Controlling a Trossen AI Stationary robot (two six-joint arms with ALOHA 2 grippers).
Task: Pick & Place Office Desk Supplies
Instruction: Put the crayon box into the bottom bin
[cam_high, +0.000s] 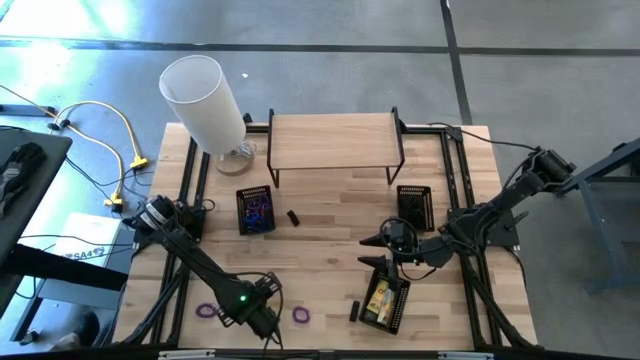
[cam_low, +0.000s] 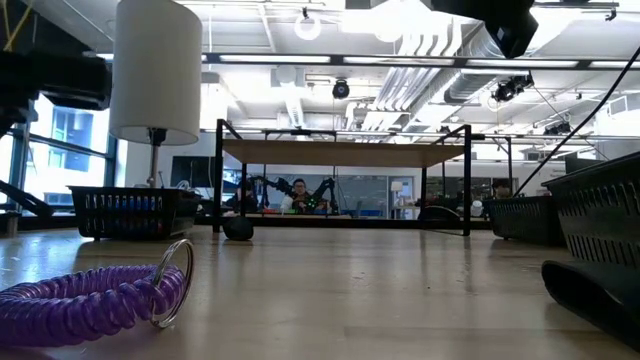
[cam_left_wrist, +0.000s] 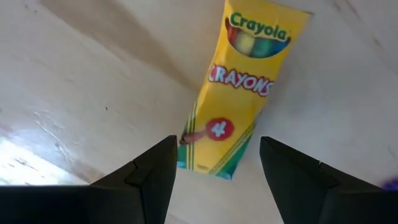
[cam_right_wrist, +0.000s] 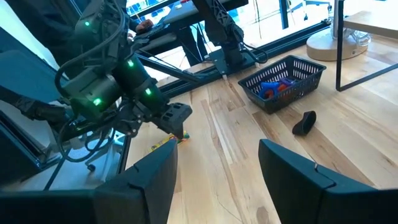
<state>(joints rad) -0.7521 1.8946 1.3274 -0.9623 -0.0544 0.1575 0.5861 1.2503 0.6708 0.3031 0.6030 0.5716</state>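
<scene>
Bright, even light comes from ceiling lamps (cam_low: 308, 28) seen in the low view. Glare washes the floor pale at the overhead view's upper left. The worktop (cam_high: 330, 225) carries only soft shadows. In the low view, the near purple coil (cam_low: 90, 305) is sharp. The left wrist view is soft, with the crayon box (cam_left_wrist: 239, 93) slightly smeared.

The middle of the table (cam_high: 330, 235) lies bare between the two arms, except for a small black block (cam_high: 293, 217). The wooden shelf (cam_high: 335, 140) and the white lamp (cam_high: 205, 100) close off the back edge. Mesh trays (cam_high: 256, 210) stand left of centre, right of centre and near the front, narrowing the passage there.
</scene>
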